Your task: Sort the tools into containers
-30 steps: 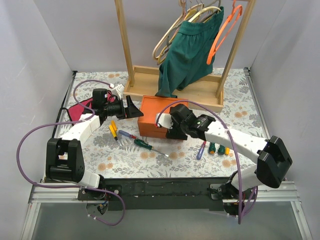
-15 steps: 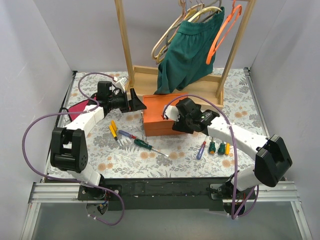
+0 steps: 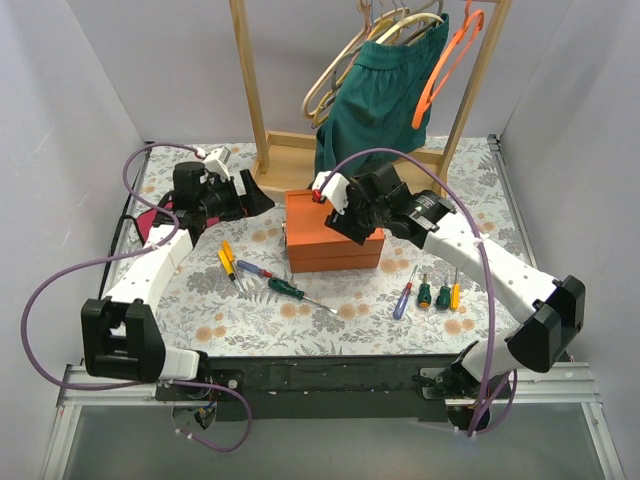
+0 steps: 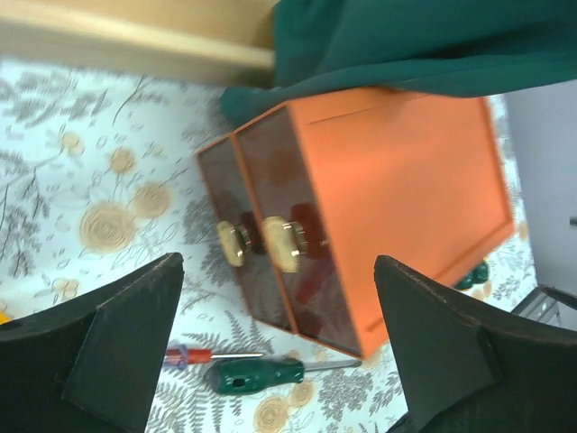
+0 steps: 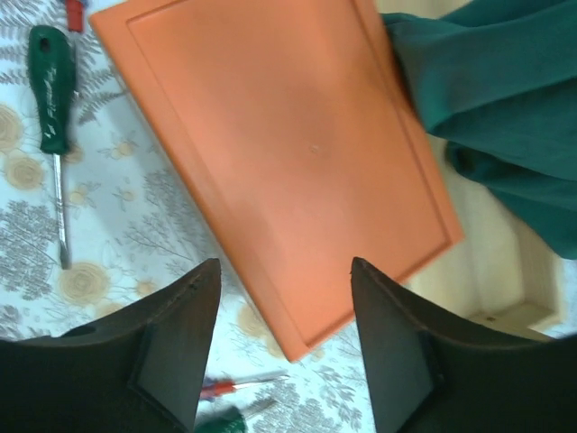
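The orange box (image 3: 335,248) sits mid-table with its lid shut; its end with two pale latches (image 4: 281,244) faces my left gripper (image 4: 278,266). That gripper (image 3: 258,197) hovers open just left of the box, holding nothing. My right gripper (image 3: 350,222) hangs over the lid (image 5: 279,153), and its jaws (image 5: 284,266) stand apart with nothing between them. Two yellow screwdrivers (image 3: 228,262), a purple-and-red one (image 3: 254,269) and a green one (image 3: 288,289) lie left of the box's front. A blue-handled one (image 3: 401,302), two green stubby ones (image 3: 433,296) and a yellow one (image 3: 455,295) lie to the right.
A wooden rack (image 3: 300,165) stands behind the box, carrying a green garment (image 3: 380,95) and hangers (image 3: 445,60). The garment's hem reaches the box's back edge (image 4: 261,90). A dark red cloth (image 3: 150,220) lies at the table's left edge.
My right gripper rose from the box's front side to above its lid and its jaws narrowed. The left gripper drew back to the left. The box shifted slightly and now sits squarer.
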Robot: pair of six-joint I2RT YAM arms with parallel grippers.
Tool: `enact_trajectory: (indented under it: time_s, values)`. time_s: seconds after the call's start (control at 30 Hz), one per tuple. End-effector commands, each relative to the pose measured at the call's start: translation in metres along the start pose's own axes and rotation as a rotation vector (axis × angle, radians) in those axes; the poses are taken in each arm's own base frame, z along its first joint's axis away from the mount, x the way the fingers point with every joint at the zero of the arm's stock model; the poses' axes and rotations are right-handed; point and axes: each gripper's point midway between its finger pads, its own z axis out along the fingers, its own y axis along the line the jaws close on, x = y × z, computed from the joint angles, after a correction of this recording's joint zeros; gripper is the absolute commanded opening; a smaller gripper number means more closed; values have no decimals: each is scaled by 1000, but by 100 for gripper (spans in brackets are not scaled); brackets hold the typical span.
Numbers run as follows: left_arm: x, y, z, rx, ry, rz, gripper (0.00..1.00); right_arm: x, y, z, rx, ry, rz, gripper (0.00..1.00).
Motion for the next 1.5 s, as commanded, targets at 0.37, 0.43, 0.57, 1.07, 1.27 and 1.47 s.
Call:
enact_trajectory:
  time_s: [0.37,0.43,0.57,1.07,1.27,1.47]
  values:
    - [30,24,34,-11,178,-160,63,4,-5,54,-15,16,185,1]
    - [33,23,37,8,189,-175,64,10,-8,58,-7,30,193,1]
    - [38,19,41,47,209,-203,64,19,-12,62,2,47,206,1]
    - [49,39,60,5,258,-219,67,38,-19,73,27,93,217,1]
    - [37,54,59,-98,270,-161,67,43,-22,75,44,109,208,1]
    - [24,37,52,-56,265,-162,69,46,-24,75,53,113,210,1]
